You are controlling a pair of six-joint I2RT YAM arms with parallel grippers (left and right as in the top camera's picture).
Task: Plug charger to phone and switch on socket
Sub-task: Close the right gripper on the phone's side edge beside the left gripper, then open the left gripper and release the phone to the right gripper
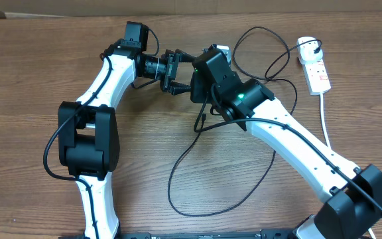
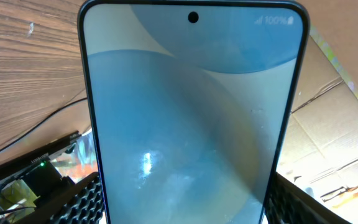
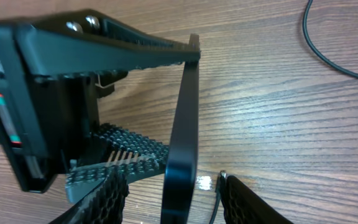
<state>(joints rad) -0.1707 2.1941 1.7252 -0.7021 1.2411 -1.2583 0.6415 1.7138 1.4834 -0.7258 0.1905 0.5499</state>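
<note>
One phone point(image 2: 191, 124) fills the left wrist view, light blue screen facing the cam, w/ one camera hole and "100%" near its top edge. Here the left gripper point(image 2: 188, 208) is clamped on the phone's lower part, w/ two ribbed pads point(image 2: 86, 202), one at each side edge. Behind it are the wood table point(image 2: 23, 74) and some cardboard point(image 2: 334, 137).

Right wrist view: the same phone is seen edge-on, a thin black sliver pinched btw the left gripper's two fingers. The right gripper point(image 3: 176, 200) has its two fingers apart, one on either side of the phone's edge, neither touching it. One thin black cable end lies on the table, far below the fingers; can't tell if it's the connector tip. One bend of the charger point(image 3: 334, 59) lies on the table at top right.

Overhead: two arms point(image 1: 105, 86) meet wrist to wrist at top centre, phone mostly hidden btw them. One socket point(image 1: 316, 70) lies well apart on the right arm's side, w/ one black plug point(image 1: 308, 45) in its rounded end and one white cord point(image 1: 323, 113). The charger loops over the table under the right arm.
</note>
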